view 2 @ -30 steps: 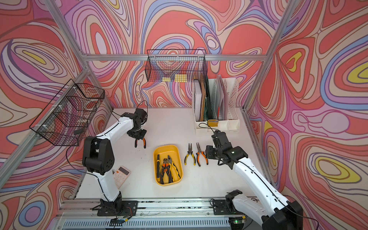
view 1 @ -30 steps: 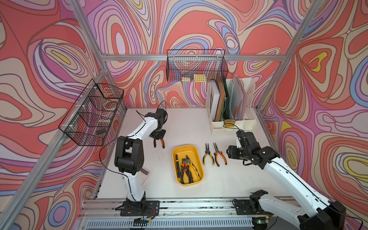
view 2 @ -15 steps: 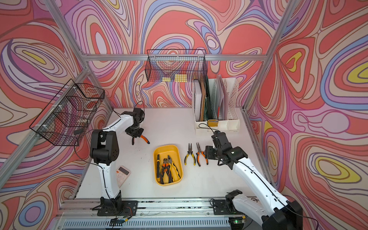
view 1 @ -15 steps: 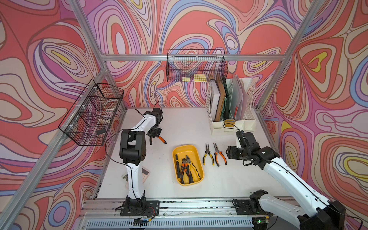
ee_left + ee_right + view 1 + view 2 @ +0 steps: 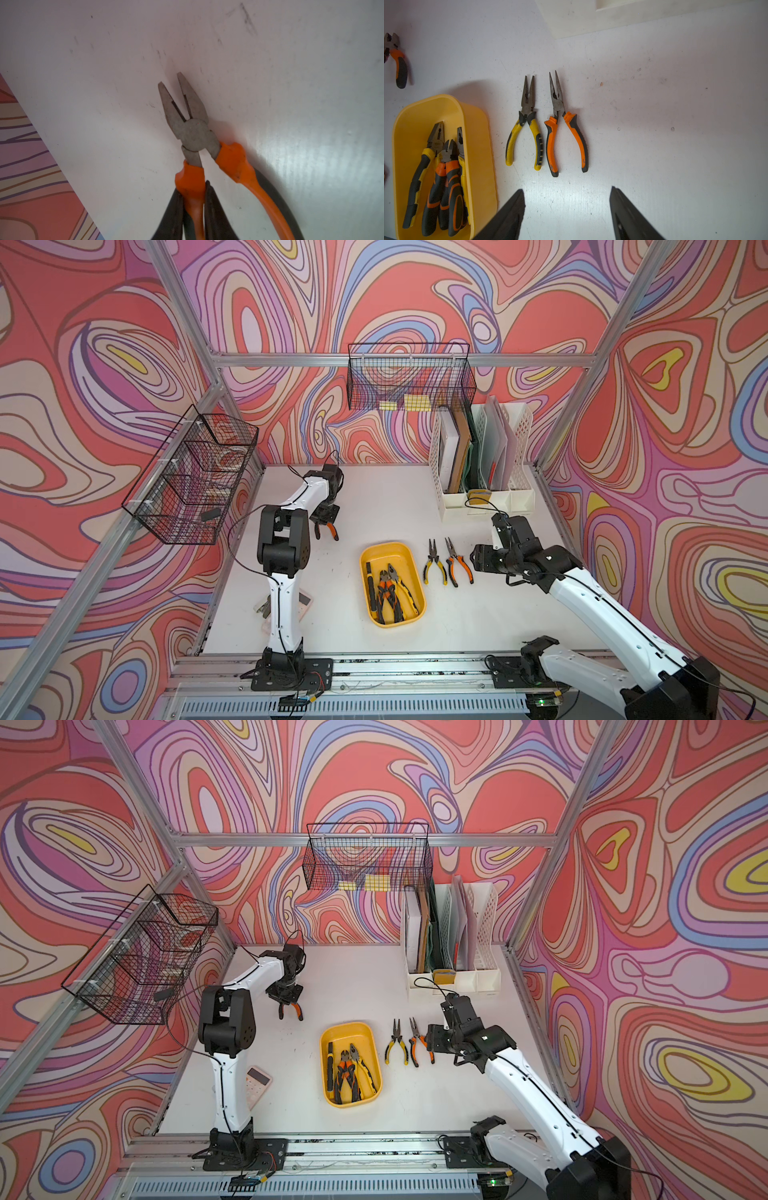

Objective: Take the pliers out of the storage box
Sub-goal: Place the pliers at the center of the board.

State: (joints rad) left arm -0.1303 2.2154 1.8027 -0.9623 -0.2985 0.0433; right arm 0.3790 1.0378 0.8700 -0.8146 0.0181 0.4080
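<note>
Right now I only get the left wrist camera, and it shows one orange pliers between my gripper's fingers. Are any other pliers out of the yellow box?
Observer: Yes, yellow-handled pliers and orange needle-nose pliers lie side by side on the table beside the storage box.
Operator: Is the box empty?
Observer: No, several pliers lie in it.
Operator: And my other arm?
Observer: The right gripper hovers open near those two, holding nothing.

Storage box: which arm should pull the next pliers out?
Probably right: the right gripper is open and empty, facing the storage box; the left gripper is closed on one handle of the orange pliers.
</note>
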